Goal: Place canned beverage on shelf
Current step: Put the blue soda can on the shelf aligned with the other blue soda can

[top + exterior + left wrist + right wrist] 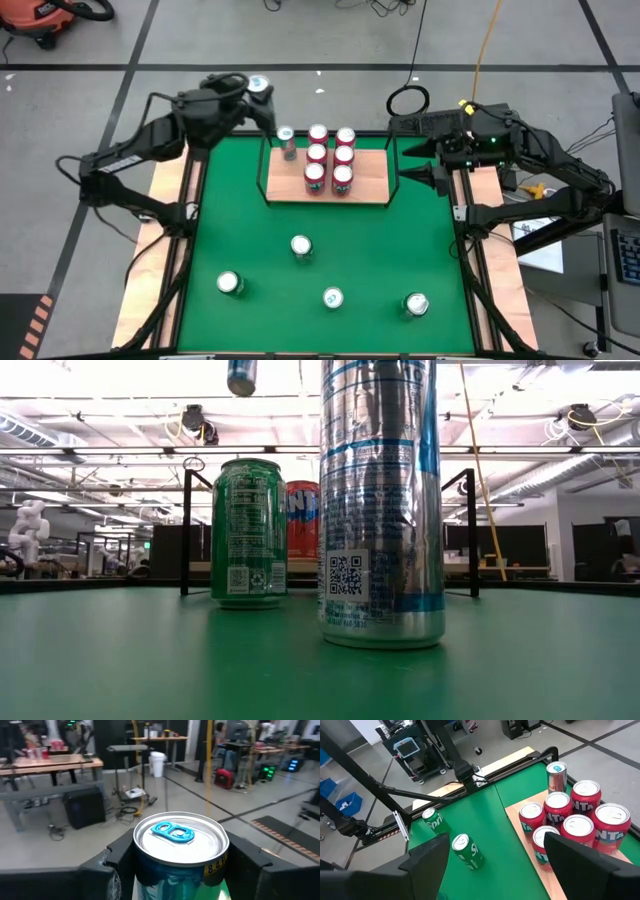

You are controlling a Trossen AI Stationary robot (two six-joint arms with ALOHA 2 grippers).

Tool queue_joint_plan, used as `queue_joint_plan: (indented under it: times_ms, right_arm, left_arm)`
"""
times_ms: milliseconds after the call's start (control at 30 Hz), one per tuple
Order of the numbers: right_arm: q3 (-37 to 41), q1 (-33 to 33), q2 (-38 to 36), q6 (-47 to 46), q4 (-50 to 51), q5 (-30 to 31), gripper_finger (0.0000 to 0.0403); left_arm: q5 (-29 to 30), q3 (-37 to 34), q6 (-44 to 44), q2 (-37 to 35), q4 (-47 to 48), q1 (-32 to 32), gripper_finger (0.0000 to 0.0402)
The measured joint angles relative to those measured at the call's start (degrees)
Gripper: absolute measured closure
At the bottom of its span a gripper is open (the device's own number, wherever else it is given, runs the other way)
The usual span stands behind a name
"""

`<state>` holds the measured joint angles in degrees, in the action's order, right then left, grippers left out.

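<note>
Silver cylindrical can (180, 851) in left gripper (262, 97) jaws

This is a robotics lab or workshop set in a large open industrial hall. The low view looks past the green mat (120, 660) to bright ceiling strip lights (100, 450), exposed overhead rails and another white robot arm (28, 525) far off. The left wrist view shows a grey concrete floor (165, 800) with loose cables, wooden workbenches (50, 765), a red shop vacuum (223, 777) and lit equipment racks; dark tape lines (300, 67) cross the floor in the high view.
</note>
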<state>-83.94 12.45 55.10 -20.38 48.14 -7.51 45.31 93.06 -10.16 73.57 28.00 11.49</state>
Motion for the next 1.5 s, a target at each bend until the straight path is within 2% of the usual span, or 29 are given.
queue_joint_plan:
  times_ms: [133,267,333,467,633,833,1033,1200,1433,1500]
  right_arm:
    - [0.04,0.00,-0.21,-0.96,0.70,0.00,0.0087]
    - [0.04,0.00,-0.43,-1.66,0.68,0.00,0.0087]
    - [0.04,0.00,-0.46,-1.66,0.69,0.00,0.0087]
    - [0.04,0.00,-0.55,-1.62,1.84,0.07,0.0087]
    - [0.04,0.00,-0.58,-1.45,3.28,0.15,0.0087]
    - [0.04,-0.02,-0.45,-0.36,3.26,1.72,0.0087]
    - [0.04,-0.02,-0.43,0.11,3.13,1.89,0.0087]
    - [0.04,-0.02,-0.43,-0.07,3.12,1.95,0.0087]
    - [0.04,-0.02,-0.43,-0.55,3.14,3.08,0.0087]
    - [0.04,-0.02,-0.43,-0.55,3.14,3.08,0.0087]
  left_arm:
    - [0.00,-6.62,-3.54,-2.50,-2.47,1.14,0.0187]
    - [0.74,-17.45,-8.91,-2.54,-12.23,-1.86,0.0187]
    - [4.32,-23.81,-9.04,-2.25,-19.37,-3.77,0.0187]
    - [15.61,-35.45,-8.82,-1.94,-33.50,-6.65,0.0187]
    - [16.13,-45.50,-10.89,-1.89,-44.04,-7.14,0.0187]
    - [14.75,-46.99,-11.22,-1.91,-45.70,-7.96,0.0187]
    - [13.44,-46.80,-3.44,-1.91,-45.14,-8.13,0.0187]
    - [13.17,-46.92,-4.30,-0.68,-45.46,-8.16,0.0187]
    - [13.29,-48.47,-6.03,5.04,-47.68,-8.66,0.0187]
    - [15.05,-48.41,-6.07,5.97,-48.14,-8.70,0.0187]
